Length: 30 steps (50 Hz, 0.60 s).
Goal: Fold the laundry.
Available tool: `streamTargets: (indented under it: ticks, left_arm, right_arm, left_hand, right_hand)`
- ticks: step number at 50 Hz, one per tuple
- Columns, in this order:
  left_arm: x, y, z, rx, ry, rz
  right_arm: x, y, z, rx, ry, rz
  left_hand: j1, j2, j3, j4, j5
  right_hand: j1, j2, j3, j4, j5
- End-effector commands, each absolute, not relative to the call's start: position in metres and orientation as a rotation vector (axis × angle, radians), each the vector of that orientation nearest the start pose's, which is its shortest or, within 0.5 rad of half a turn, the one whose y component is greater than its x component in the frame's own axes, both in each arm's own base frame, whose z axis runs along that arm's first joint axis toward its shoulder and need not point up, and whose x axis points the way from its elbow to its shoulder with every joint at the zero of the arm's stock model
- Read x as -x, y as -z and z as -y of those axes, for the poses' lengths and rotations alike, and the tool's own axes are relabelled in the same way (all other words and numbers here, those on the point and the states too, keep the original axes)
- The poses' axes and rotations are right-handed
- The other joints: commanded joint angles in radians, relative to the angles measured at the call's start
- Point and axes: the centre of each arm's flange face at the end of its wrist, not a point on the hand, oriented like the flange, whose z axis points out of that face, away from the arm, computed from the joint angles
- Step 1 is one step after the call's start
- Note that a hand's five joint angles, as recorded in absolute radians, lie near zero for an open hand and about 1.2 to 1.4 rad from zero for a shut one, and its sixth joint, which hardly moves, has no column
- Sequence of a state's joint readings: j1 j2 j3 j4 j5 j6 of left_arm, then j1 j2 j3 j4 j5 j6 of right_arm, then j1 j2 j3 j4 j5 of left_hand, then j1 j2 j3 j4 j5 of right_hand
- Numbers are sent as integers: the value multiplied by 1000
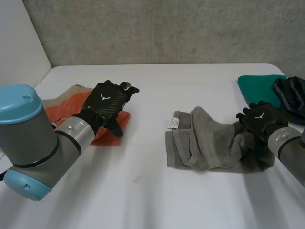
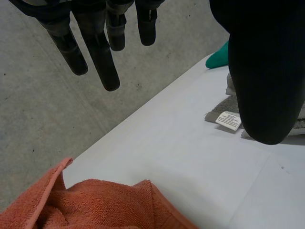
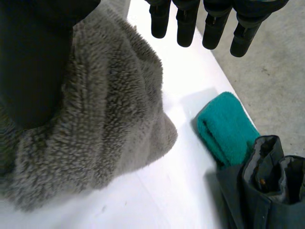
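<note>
You have the left hand [image 1: 107, 101] hovering over the orange towel [image 1: 56, 110], which lies bunched at the left side of the white worktop [image 1: 157, 191]. In the left wrist view its fingers [image 2: 102, 62] hang straight and spread, well apart from the thumb [image 2: 264, 71], and nothing sits between them; the towel's rumpled edge lies below the palm.

Your right hand [image 1: 261, 119] is at the right end of the grey towel [image 1: 205, 140], which lies loosely heaped, in uneven folds, right of the worktop's middle. A white label [image 1: 173, 123] shows at its left edge. In the right wrist view the fingers [image 3: 187, 24] point straight out past the towel's rounded end, apart from the thumb, which lies over the fleecy pile. The hand is relaxed and grips nothing; you cannot tell whether the thumb touches the cloth.

Beyond the right hand, at the worktop's far right corner, a folded green cloth [image 1: 257, 87] lies flat, with a dark garment [image 1: 291, 94] just beside it, touching its right edge. Both are apart from the grey towel.
</note>
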State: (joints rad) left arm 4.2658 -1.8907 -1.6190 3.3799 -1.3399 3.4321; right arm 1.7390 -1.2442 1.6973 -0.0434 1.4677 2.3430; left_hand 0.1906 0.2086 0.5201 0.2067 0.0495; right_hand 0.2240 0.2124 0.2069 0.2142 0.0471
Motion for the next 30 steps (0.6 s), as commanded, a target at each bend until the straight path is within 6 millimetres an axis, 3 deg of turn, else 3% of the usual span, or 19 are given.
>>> streamTargets:
  ticks: [1, 5, 7, 9, 10, 17, 19, 24, 30]
  left_arm:
    - [286, -212, 248, -1163, 2240, -2310]
    - [288, -210, 246, -1173, 2253, -2303]
    - [289, -208, 246, -1179, 2256, -2301]
    - [291, -207, 244, -1187, 2260, -2299]
    - [291, -207, 244, -1189, 2258, -2299]
    - [292, -207, 241, -1189, 2260, -2300]
    - [291, -207, 241, -1184, 2258, -2303]
    - [291, -209, 241, -1172, 2268, -2307]
    - [292, -211, 239, -1177, 2278, -2302]
  right_arm:
    - [-173, -167, 292, 1284, 1852, -2541]
    - [-157, -160, 300, 1149, 1878, -2544]
    - [-147, -156, 305, 1065, 1885, -2545]
    - [-142, -154, 308, 1014, 1891, -2534]
    - [-138, -154, 311, 972, 1896, -2519]
    - [-128, -166, 326, 928, 1966, -2454]
    - [-130, -178, 329, 965, 2012, -2428]
    - [-161, -203, 321, 1145, 2049, -2294]
    - [-238, -208, 277, 1435, 1926, -1893]
  left_hand:
    - [-16, -34, -346, -32, -49]
    - [-16, -34, -346, -32, -49]
    - [-16, -34, -346, -32, -49]
    - [-16, -34, -346, -32, -49]
    - [-16, -34, -346, -32, -49]
    - [-16, -34, -346, -32, -49]
    - [-16, -34, -346, -32, -49]
    - [-16, -34, -346, -32, -49]
    - [-16, -34, -346, -32, -49]
  right_hand:
    - [50, 62, 67, 60, 52]
    - [279, 290, 296, 289, 281]
    - [504, 516, 522, 514, 507]
    - [789, 800, 806, 798, 791]
    - [1168, 1180, 1186, 1178, 1171]
    - [1172, 1184, 1189, 1182, 1175]
    - [1172, 1184, 1189, 1182, 1175]
    - [1172, 1184, 1189, 1182, 1175]
    - [1172, 1184, 1189, 1182, 1175]
